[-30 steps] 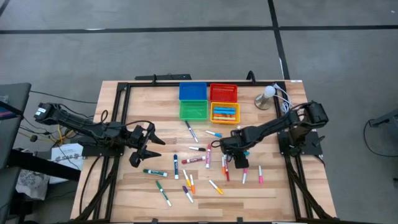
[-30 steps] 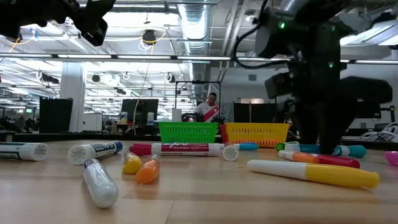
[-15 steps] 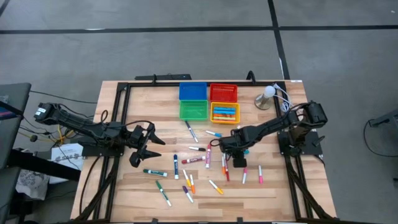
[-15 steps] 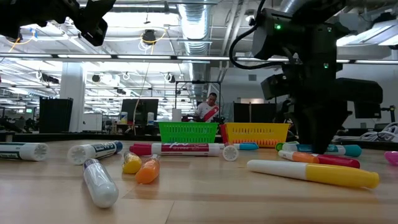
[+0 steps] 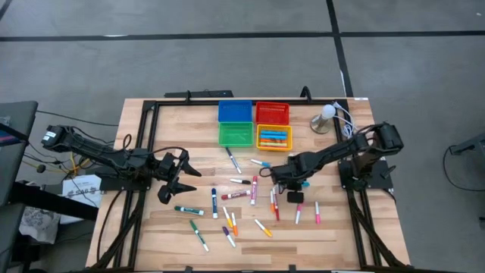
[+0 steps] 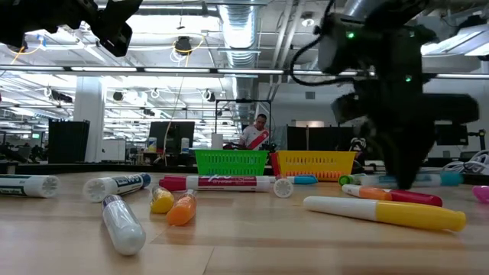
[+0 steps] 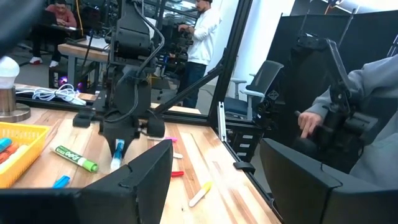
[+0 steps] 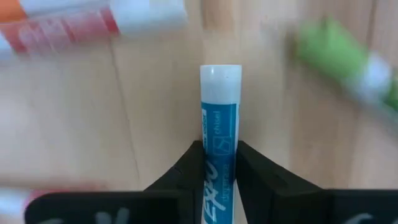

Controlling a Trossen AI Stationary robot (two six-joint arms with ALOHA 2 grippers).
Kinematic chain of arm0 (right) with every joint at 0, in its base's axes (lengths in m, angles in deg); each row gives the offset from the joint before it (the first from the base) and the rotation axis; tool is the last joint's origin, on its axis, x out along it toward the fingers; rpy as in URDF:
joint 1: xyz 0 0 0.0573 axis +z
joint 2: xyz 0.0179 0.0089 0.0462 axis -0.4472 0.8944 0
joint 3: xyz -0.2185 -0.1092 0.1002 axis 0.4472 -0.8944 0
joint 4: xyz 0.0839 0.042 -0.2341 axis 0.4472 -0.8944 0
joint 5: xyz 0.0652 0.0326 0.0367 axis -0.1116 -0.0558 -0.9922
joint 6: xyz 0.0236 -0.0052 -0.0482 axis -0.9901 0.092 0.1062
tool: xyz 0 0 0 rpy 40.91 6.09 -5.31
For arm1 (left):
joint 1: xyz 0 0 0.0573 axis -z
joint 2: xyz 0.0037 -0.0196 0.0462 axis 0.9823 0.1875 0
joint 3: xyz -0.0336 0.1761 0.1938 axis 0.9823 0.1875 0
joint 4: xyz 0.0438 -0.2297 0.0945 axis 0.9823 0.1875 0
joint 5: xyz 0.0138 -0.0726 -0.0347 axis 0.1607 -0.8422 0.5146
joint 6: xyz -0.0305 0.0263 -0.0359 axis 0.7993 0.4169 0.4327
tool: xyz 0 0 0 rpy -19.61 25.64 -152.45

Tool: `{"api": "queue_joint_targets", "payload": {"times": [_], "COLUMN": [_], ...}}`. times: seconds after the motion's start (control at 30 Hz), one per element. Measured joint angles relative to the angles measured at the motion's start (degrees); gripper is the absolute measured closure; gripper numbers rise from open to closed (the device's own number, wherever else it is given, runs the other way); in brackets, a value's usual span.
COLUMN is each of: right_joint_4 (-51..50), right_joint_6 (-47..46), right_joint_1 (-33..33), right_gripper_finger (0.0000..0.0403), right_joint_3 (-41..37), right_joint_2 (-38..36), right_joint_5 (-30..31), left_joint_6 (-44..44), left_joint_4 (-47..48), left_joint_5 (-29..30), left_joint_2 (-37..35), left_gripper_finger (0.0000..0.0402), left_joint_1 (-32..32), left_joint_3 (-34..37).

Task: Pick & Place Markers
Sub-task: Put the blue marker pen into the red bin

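A: Markers (image 5: pixel 241 199) lie scattered across the middle of the wooden table (image 5: pixel 159 227), well short of the 4 bins at its far edge. Some already sit in the yellow bin (image 5: pixel 273 138). Which one is in hand?

B: A blue marker (image 8: pixel 219 158). The right gripper (image 5: pixel 291 183) has it, with the barrel pinched between both fingers (image 8: pixel 255 168) and the white end pointing out ahead of them. From the left wrist view it hangs from the right gripper, just clear of the wood.

A: And the other arm?

B: The left gripper (image 5: pixel 173 180) waits over the table's left side, jaws apart, holding nothing.

A: How should the carry go?

B: My judgement: the grip sits low on the barrel, leaving much of the marker sticking out, so a quick swing could let it pivot. Lift straight up first, high enough to clear the orange marker (image 8: pixel 93 23) and the green marker (image 8: pixel 348 59) lying just beside, then travel towards the bins.

A: Which bin?

B: I cannot tell the sorting rule. The yellow bin holds blue and orange ones, so that looks likeliest. Release only once the whole barrel is inside the rim.
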Motion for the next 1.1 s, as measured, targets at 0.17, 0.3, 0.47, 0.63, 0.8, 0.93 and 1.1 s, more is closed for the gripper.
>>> {"api": "queue_joint_targets", "payload": {"times": [0.17, 0.3, 0.47, 0.63, 0.8, 0.93, 1.1], "right_joint_4": [-6.33, -6.72, 3.53, 20.94, 35.24, 40.28, 39.27], "right_joint_6": [-1.66, -2.47, -8.33, -12.77, -15.95, -16.62, -17.15], "right_joint_1": [-1.64, -3.73, -7.58, -10.41, -11.74, -11.66, -11.66], "right_gripper_finger": [0.0342, 0.0342, 0.0342, 0.0342, 0.0342, 0.0342, 0.0342], "right_joint_3": [1.74, 4.10, 4.90, 4.94, 4.96, 4.99, 5.00], "right_joint_2": [-8.01, -16.32, -26.03, -33.67, -38.20, -40.13, -39.43], "right_joint_5": [-0.35, -7.76, -23.89, -35.11, -41.11, -41.97, -39.68], "left_joint_6": [0.00, -0.01, 0.00, -0.02, -0.02, 0.00, -0.02], "left_joint_4": [0.00, 0.00, -0.02, -0.01, -0.02, -0.02, 0.00], "left_joint_5": [0.00, 0.00, 0.00, 0.00, 0.00, 0.00, 0.00], "left_joint_2": [0.02, 0.02, 0.01, 0.00, 0.02, 0.02, 0.02], "left_gripper_finger": [0.0160, 0.0160, 0.0160, 0.0160, 0.0160, 0.0160, 0.0160], "left_joint_1": [0.01, 0.01, 0.01, 0.01, 0.01, 0.01, 0.01], "left_joint_3": [-0.02, -0.01, -0.02, -0.02, -0.02, -0.02, 0.00]}}
